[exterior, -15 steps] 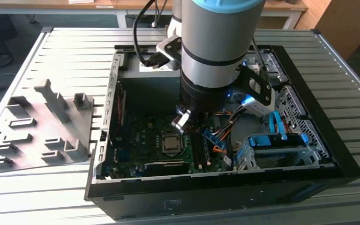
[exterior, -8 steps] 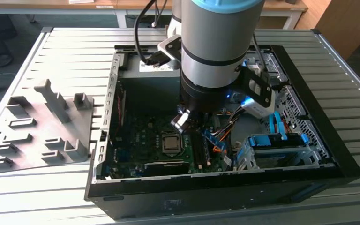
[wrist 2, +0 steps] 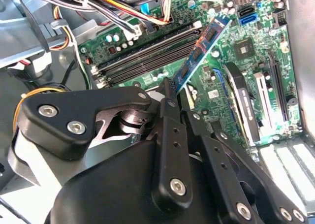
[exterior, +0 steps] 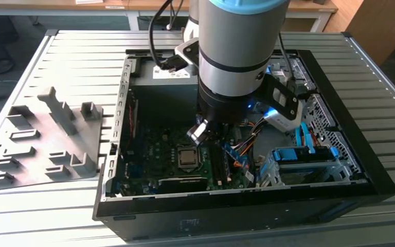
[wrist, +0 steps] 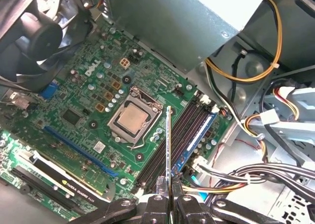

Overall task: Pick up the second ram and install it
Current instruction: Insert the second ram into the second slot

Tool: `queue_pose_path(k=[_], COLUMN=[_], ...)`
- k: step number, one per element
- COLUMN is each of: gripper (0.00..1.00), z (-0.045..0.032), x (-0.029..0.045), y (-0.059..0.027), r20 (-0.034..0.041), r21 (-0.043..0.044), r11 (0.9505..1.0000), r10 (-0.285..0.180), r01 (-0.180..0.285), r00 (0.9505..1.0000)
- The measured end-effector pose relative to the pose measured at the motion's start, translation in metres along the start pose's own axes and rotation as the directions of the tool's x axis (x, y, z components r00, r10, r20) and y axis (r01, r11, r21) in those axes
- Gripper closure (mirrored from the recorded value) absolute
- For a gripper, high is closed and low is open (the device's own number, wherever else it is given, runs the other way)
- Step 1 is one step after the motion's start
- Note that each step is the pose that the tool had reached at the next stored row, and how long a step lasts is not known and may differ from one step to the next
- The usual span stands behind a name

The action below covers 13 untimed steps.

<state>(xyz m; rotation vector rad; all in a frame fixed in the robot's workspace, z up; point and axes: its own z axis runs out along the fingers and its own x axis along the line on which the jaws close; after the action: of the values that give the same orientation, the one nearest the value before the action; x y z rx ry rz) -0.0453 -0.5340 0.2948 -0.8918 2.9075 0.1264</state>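
You've got a slatted metal table [exterior: 60,46] carrying an open black computer case [exterior: 252,206] lying on its side. The grey robot arm [exterior: 235,46] reaches straight down into it.

A grey slotted plastic tray [exterior: 39,144] lies on the table at the exterior view's left, close beside the case.

Inside the case is a green motherboard [wrist: 93,86], with a black fan [wrist: 34,32] at one corner. The square silver CPU socket [wrist: 134,118] sits near the middle of the board. A row of long black memory slots [wrist: 182,135] runs just beside the socket. A blue strip [wrist: 199,138] stands along the slot nearest the black-and-yellow cable bundle [wrist: 246,172].

Your black linkage gripper [wrist: 169,187] is clamped tight on the second ram [wrist 2: 204,44], a thin blue-green circuit stick with black chips. Its fingers [wrist: 178,200] pinch one end, and the rest of the stick juts out past the tips.

In the first wrist view you see the stick edge-on, over the board between socket and slots. In the second wrist view it crosses the slot row at an angle.

Can't tell whether its far end touches a slot. It isn't seated flat in one.
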Motion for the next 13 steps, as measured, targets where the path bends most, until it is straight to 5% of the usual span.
queue_pose_path(k=[13], gripper=[0.86], z=[0.0001], x=[0.0000], y=[0.0000], r20=[0.0035], r21=[0.0078], r11=[0.9978], r10=[0.066], r01=[-0.066], r00=[0.9978])
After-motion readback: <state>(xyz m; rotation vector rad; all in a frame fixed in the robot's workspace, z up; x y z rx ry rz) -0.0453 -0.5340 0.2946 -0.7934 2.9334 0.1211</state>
